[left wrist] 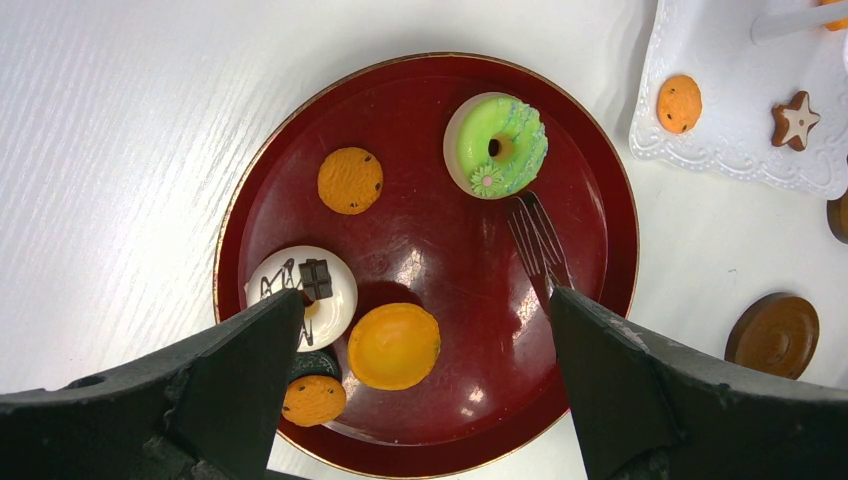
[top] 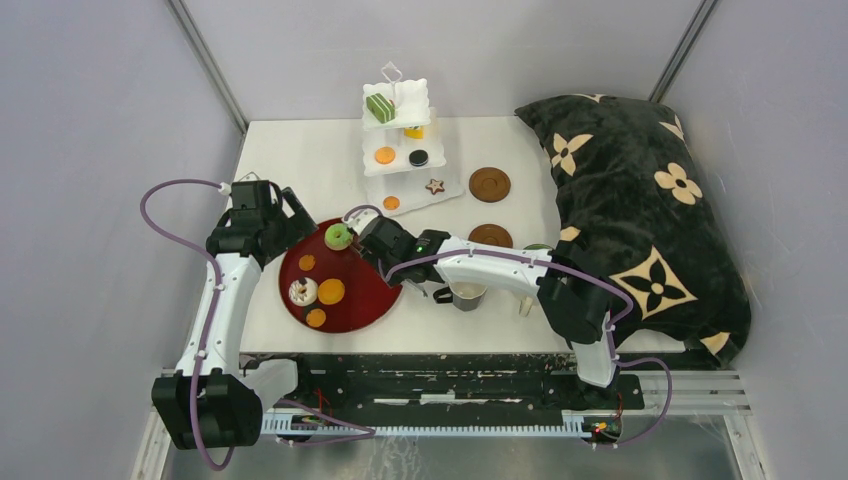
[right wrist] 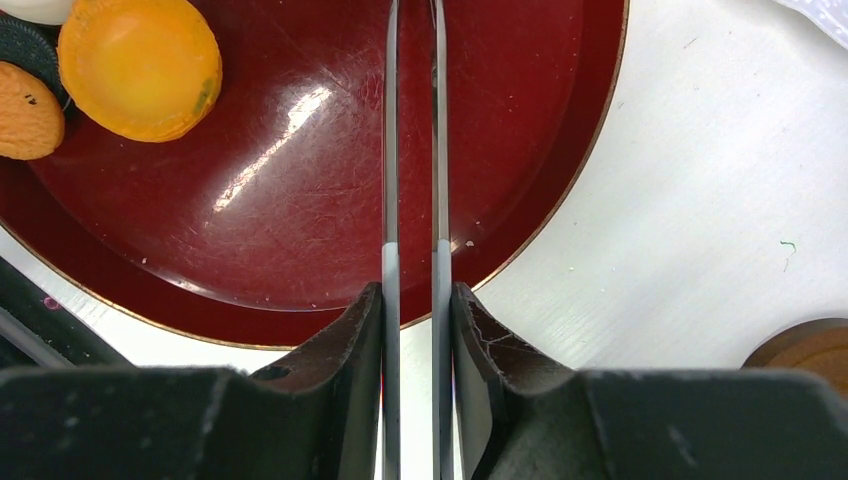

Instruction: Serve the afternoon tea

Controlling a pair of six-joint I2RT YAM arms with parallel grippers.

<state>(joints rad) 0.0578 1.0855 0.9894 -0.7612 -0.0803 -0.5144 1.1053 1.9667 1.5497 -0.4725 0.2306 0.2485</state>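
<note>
The green donut lies at the far side of the dark red tray, toward the near-left corner of the tabletop: lime icing, pale drizzle, a green flower, white base. It looks light, hard and glossy, probably slippery; best pinched across the ring. The right pincer, narrow, clamps the metal tongs, tips just beside it; the left pincer gapes wide above the tray.

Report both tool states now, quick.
Left tool: open, holding nothing.
Right tool: shut on the metal tongs.
</note>
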